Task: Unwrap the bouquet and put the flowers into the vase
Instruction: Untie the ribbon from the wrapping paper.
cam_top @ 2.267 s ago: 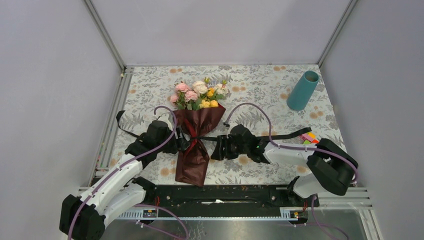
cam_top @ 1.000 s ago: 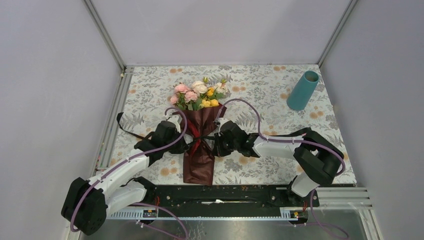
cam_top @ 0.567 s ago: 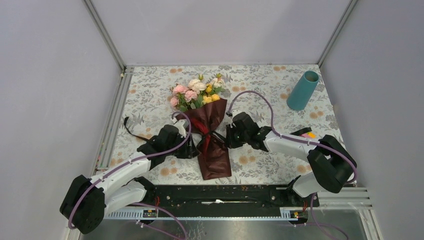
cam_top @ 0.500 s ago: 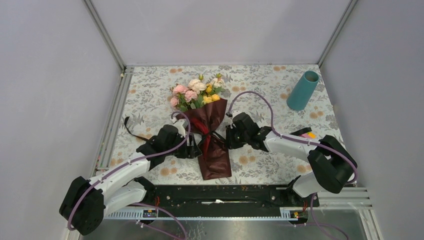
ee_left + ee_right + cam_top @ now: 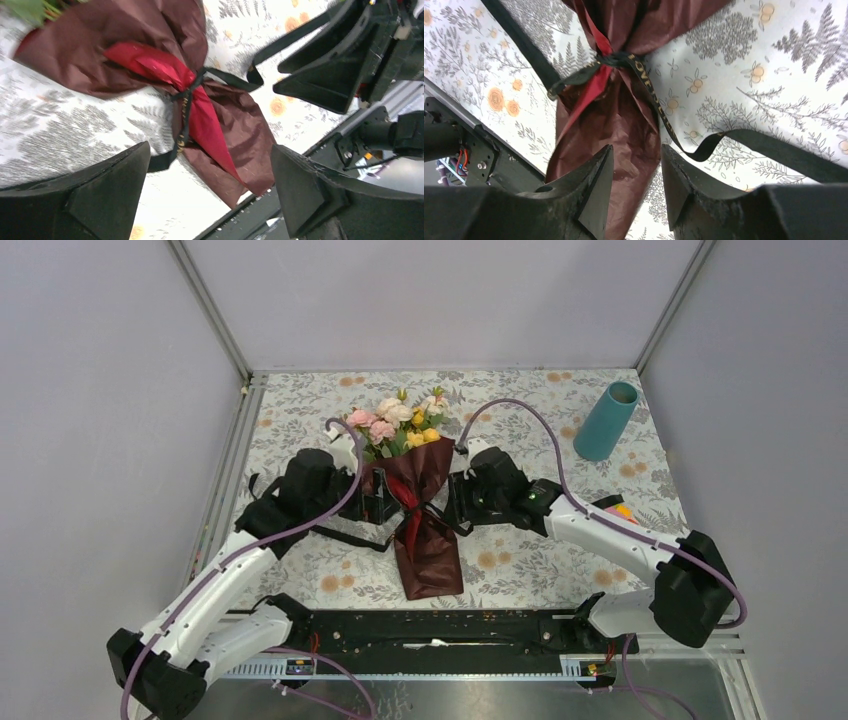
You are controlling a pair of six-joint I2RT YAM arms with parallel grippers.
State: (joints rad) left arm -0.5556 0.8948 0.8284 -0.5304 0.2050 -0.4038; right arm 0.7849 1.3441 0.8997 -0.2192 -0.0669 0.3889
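Main worry here is the knot. The black ribbon (image 5: pixel 651 95) is cinched tight round the waist of the bouquet (image 5: pixel 410 500), and neither arm has hold of anything. The left gripper (image 5: pixel 210 155) hangs over the waist with its jaws spread wide and empty. The right gripper (image 5: pixel 636 150) has only a narrow gap, also with nothing in it.

If either one closes where it sits, I reckon it shuts on air above the bouquet rather than on a ribbon tail. Then the whole bunch just stays as it is instead of coming undone. The tails trail out under both arms too, so a snag or an accidental tug looks possible. The vase (image 5: pixel 604 422) stands well apart at the far right corner. It's tall and narrow, so long stems poked in off-centre could tip it.

Stuff I can't make out:
- The stems are completely inside the paper; only the flowers (image 5: pixel 395 425) show at the far end.
- I can't tell if the knot is a slip bow or a hard knot.
- The left ribbon tail vanishes under the left arm.
- From above, both sets of fingers blend into the dark wrap.
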